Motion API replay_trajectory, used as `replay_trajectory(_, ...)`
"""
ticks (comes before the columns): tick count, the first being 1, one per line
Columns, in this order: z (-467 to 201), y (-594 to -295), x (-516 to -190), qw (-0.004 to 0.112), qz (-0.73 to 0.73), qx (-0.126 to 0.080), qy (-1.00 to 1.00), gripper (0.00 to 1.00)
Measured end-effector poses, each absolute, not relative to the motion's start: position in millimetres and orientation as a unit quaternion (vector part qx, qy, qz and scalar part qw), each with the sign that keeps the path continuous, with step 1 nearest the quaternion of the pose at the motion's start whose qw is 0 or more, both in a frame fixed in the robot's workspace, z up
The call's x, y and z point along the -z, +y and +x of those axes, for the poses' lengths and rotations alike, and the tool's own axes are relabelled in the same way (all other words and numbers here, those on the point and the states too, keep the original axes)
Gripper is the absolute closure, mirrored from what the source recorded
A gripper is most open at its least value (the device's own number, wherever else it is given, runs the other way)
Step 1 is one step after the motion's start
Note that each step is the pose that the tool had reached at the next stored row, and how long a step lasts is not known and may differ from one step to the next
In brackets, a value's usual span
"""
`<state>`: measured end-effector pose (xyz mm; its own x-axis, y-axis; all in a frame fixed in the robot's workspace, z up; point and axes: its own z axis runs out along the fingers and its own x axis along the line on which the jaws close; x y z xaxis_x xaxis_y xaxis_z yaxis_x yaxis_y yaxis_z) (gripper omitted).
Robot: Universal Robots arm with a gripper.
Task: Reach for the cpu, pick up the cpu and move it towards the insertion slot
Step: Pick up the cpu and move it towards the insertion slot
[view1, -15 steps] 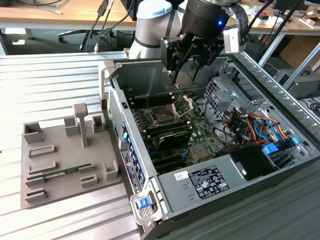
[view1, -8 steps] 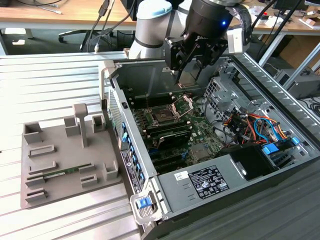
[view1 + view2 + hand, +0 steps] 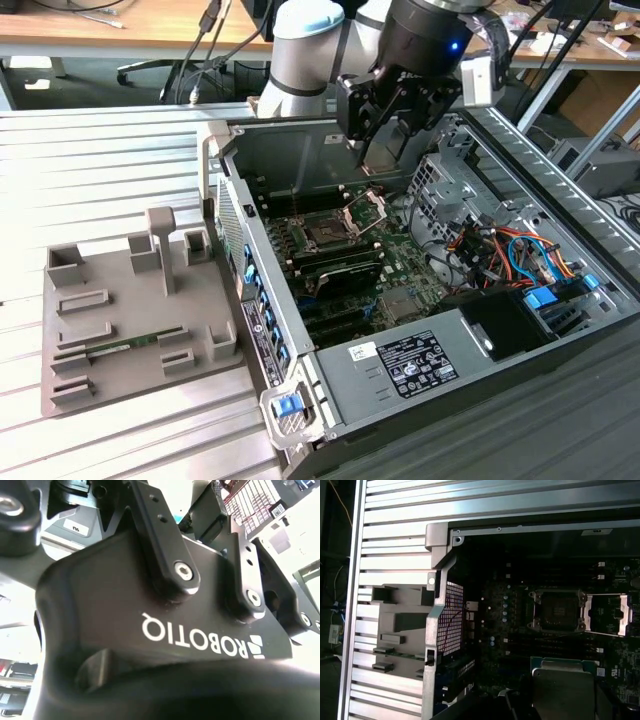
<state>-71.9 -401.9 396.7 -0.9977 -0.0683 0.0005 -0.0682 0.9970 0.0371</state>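
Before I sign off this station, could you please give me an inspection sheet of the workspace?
Surface: slatted metal table, carrying an open case.
Job's things: cpu held above the board, short of the slot; the slot's bracket is open and the slot is empty.
Clutter: grey tray with a memory stick.
End effector: above the case, shut on the cpu.
Cables: red, orange and blue wires inside the case.
Surroundings: wooden desk behind.
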Motion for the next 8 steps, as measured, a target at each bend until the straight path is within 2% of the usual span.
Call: replay_trajectory(8,-63.9,-401.9,-396.7,0.001,0.034,0.019,-0.999,0.45)
